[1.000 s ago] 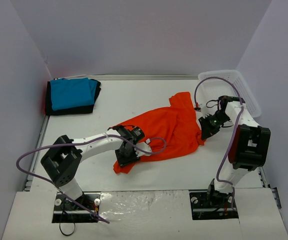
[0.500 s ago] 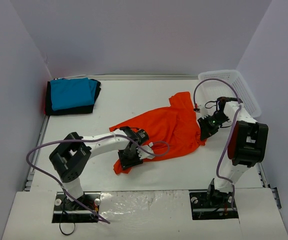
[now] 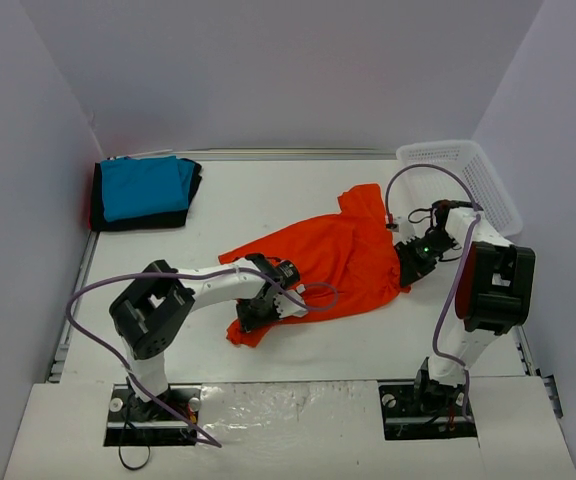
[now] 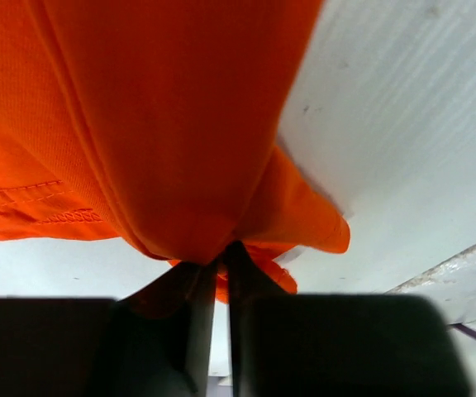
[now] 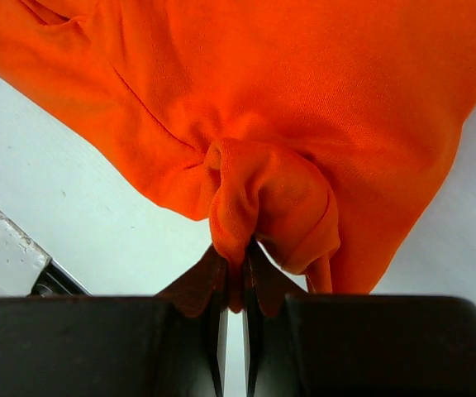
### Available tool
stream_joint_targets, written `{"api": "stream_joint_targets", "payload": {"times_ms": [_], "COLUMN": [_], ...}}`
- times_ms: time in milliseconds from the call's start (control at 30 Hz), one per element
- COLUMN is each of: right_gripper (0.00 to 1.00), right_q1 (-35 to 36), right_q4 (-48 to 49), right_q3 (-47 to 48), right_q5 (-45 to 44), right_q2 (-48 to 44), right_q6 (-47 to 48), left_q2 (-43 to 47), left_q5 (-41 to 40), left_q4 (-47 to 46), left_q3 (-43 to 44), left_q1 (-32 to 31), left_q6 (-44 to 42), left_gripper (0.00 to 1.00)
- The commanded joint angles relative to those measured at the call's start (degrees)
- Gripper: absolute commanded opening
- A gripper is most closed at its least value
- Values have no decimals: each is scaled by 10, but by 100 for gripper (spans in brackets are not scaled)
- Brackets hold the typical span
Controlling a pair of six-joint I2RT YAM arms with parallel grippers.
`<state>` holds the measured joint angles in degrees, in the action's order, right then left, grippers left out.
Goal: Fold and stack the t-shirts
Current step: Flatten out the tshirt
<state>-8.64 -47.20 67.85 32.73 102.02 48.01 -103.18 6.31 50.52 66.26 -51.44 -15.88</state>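
The orange-red t-shirt (image 3: 338, 260) lies crumpled across the middle of the table. My left gripper (image 3: 251, 316) is shut on its lower left corner, the cloth (image 4: 180, 165) bunched between the fingertips. At the shirt's right edge my right gripper (image 3: 409, 268) is shut on a pinched fold of the fabric (image 5: 271, 198). A folded turquoise-blue t-shirt (image 3: 145, 186) rests on a folded black one (image 3: 144, 218) at the back left.
A white mesh basket (image 3: 463, 180) stands at the back right, just behind the right arm. Purple cables loop off both arms. Grey walls close in the table on three sides.
The left gripper has closed onto the shirt's lower left corner and its arm has shifted slightly right. The right gripper has kept its hold, drifting a little.
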Motion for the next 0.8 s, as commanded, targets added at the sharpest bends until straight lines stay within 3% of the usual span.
{"api": "stream_joint_targets", "payload": {"times_ms": [0,267,367,533,767], "right_gripper": [0,0,0,0,0], "right_q1": [-2,-2,-2,-2,-2], "right_q4": [-14,-26,-45,-49,-40], "right_q3": [-6,9,46,140,262], "right_q5": [-9,-17,-11,-19,-10], "right_q2": [-2,-23,-48,-95,-84], "right_q6": [5,-5,-12,-44,-89], "left_q2": [-2,67,91,133,142], "left_q5": [-24,-34,-37,-14,-33], "left_q4": [11,37,55,56,70], "left_q3": [16,59,112,202,296], "left_q1": [-3,20,77,227,313], "left_q6": [4,-6,-13,-17,-33], "left_gripper": [3,2,2,2,2]}}
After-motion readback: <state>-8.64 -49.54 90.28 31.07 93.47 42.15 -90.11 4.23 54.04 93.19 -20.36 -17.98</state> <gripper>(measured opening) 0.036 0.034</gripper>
